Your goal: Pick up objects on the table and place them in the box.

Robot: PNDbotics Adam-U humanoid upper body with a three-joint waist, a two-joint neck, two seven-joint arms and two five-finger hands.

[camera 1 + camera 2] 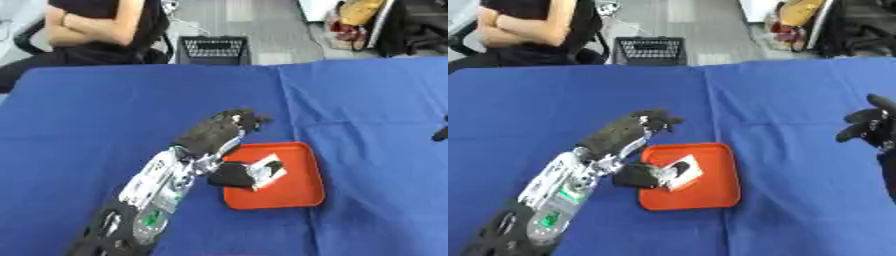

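Observation:
An orange tray [297, 192] lies on the blue table [105, 110], a little right of the middle. Inside it, near its middle, rests a small white card, and my left hand's dark thumb reaches over the left rim above it. My left hand [217, 131] comes in from the lower left and hovers at the tray's far left corner. Its other fingers stretch right beyond the tray's far rim and carry nothing. My right hand [868, 125] shows at the right edge, well apart from the tray, with its fingers relaxed and empty.
Beyond the table's far edge stand a black crate [214, 50] and bags [359, 25] on the floor. A seated person is at the far left corner. A seam in the blue cloth [289, 100] runs down toward the tray.

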